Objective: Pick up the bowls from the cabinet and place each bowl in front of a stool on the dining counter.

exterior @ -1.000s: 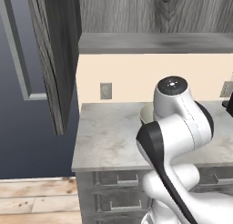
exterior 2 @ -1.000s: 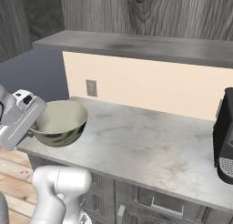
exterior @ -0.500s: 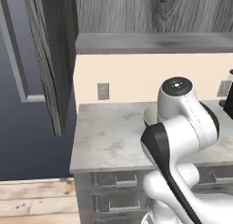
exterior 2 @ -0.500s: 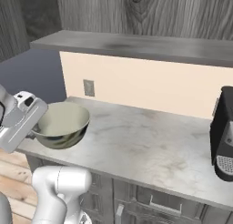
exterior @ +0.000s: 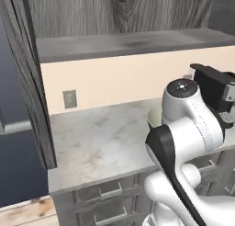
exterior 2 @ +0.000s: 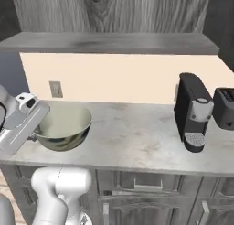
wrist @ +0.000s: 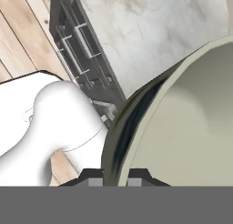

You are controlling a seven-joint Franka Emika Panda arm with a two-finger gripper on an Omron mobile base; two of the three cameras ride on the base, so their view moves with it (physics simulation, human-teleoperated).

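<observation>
Hand [wrist: 114, 175] clenched on the rim of the tan-olive bowl [exterior 2: 63, 127], one fingertip either side of the wall at the bottom centre of the hand view, jaws nearly closed with just the thin rim between them. Nothing else touched as far as I can see.

Bowl sits lower left in the right base view, carried level, opening up, over the front left part of the marble tabletop [exterior 2: 137, 137]; whether it clears the surface or grazes it can't be told. In the left base view just a sliver of its rim shows mid right, behind the arm. Empty inside.

Step in hand, as I read it: carry to the dining counter (stools and that counter not in frame, so a drive or big swing is likely needed).

To do it well:
- keep the wrist level, since a rim pinch lets a deep bowl swing and twist
- no fast turns; grip is on one edge only, weight hangs off to the side
- lift enough to clear the tabletop edge before moving away
- watch the coffee machine [exterior 2: 193, 112] at right and the cabinet shelf [exterior 2: 109, 42] above
- set down flat, then release.
</observation>
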